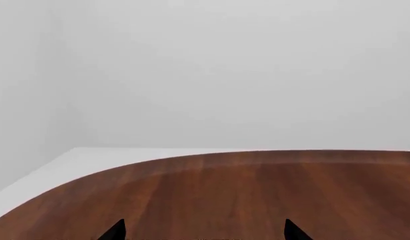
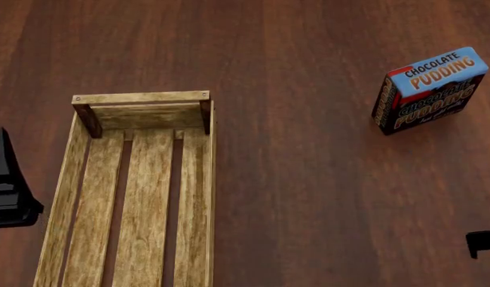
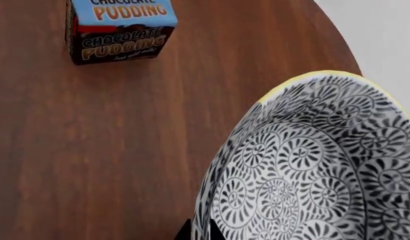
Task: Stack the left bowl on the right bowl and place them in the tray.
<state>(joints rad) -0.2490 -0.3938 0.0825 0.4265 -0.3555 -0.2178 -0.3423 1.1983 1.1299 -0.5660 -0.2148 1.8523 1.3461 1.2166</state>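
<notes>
One tray, one chocolate pudding box, one patterned bowl seen only by the right wrist. Left jaws apart; right jaws' state indeterminate.

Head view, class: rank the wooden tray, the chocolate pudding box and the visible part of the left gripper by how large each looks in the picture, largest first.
1. The tray, largest by far, though cut off by the frame's edge.
2. The chocolate pudding box.
3. The left gripper, only partly in frame at the edge, so its true size is unsure; it looks not much smaller than the box.
</notes>
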